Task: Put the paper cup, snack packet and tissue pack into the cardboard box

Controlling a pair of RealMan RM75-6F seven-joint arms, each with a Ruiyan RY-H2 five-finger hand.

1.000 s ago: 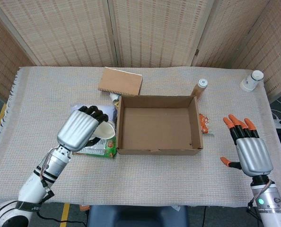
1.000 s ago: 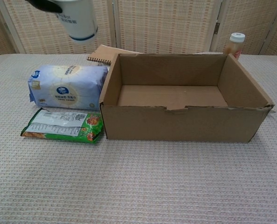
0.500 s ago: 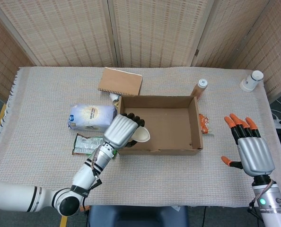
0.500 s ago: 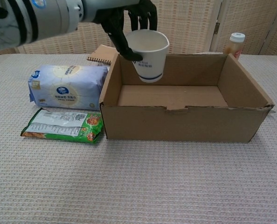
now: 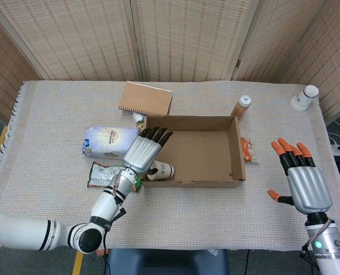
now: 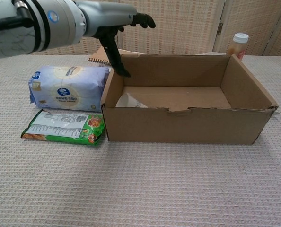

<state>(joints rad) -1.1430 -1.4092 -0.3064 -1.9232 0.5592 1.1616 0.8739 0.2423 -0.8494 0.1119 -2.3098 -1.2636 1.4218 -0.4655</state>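
Head view: the white paper cup (image 5: 160,171) lies on its side in the near-left corner of the open brown cardboard box (image 5: 234,150). The left robot hand (image 5: 142,152) hovers above it, fingers spread, holding nothing. The right robot hand (image 5: 303,182) is held open above the tabletop (image 5: 55,114).

Chest view: the blue tissue pack (image 6: 68,87) and green snack packet (image 6: 64,126) lie left of the box (both outside)
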